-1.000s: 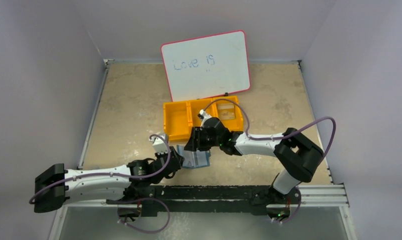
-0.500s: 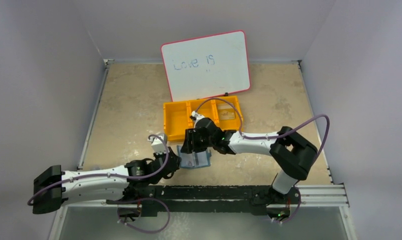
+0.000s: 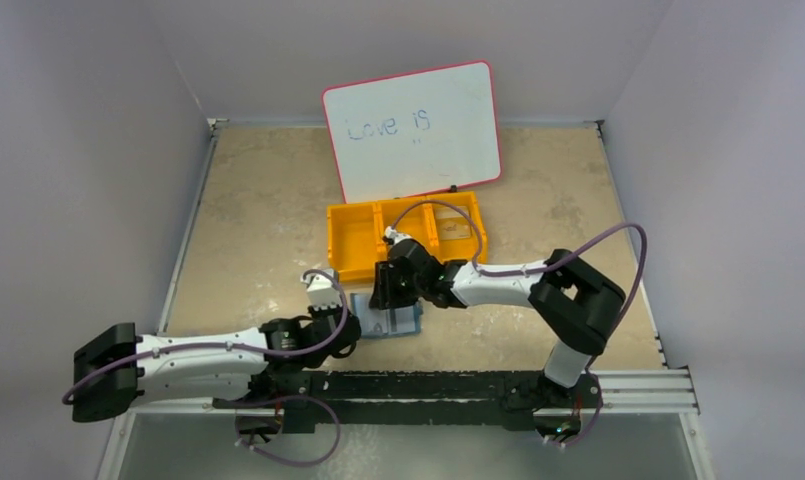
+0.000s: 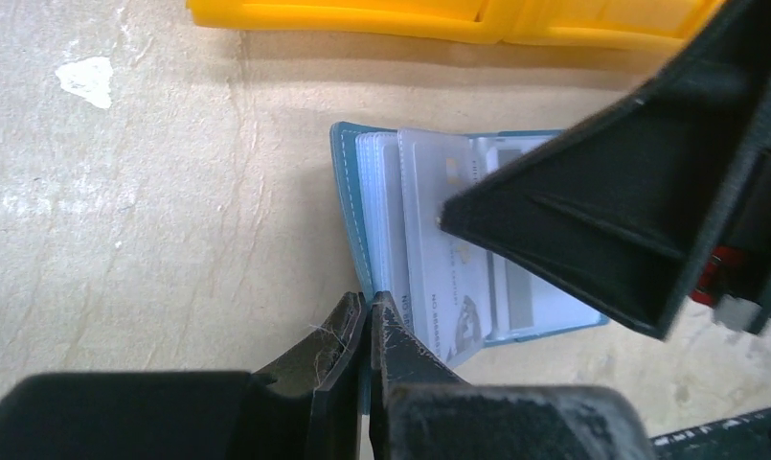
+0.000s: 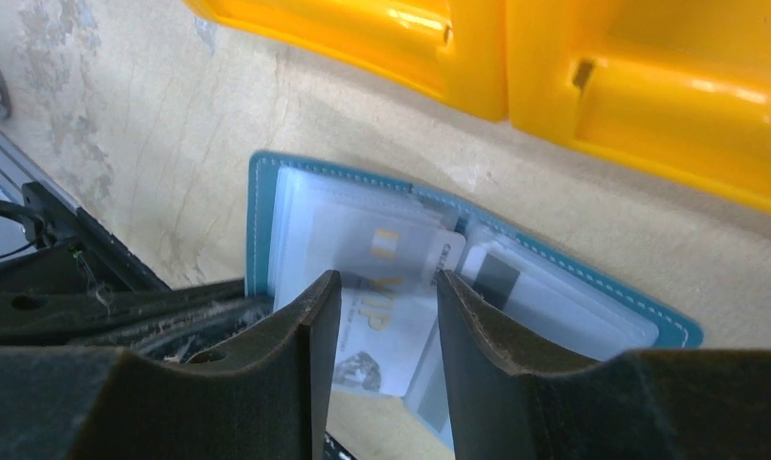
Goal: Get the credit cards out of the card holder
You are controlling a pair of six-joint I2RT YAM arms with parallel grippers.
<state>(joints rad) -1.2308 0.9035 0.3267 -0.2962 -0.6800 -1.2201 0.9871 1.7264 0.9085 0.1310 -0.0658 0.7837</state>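
The teal card holder [image 3: 400,322] lies open on the table just in front of the orange bin. In the left wrist view its teal rim [image 4: 347,192] frames clear pockets with a pale card [image 4: 439,278] sticking out of them. My left gripper [image 4: 370,311] is shut on the holder's near left edge; in the top view it [image 3: 350,324] sits at the holder's left side. My right gripper [image 5: 381,287] is open, its fingers straddling the pale "VIP" card [image 5: 386,331] that sticks out of the holder [image 5: 260,220]. In the top view it [image 3: 390,298] hovers over the holder.
The orange three-compartment bin [image 3: 353,240] stands right behind the holder, with a tan card [image 3: 454,228] in its right compartment. A pink-rimmed whiteboard [image 3: 413,130] leans at the back. A black rail [image 3: 458,385] runs along the near edge.
My right gripper has moved a little left and down over the open holder. My left gripper stays at the holder's left edge.
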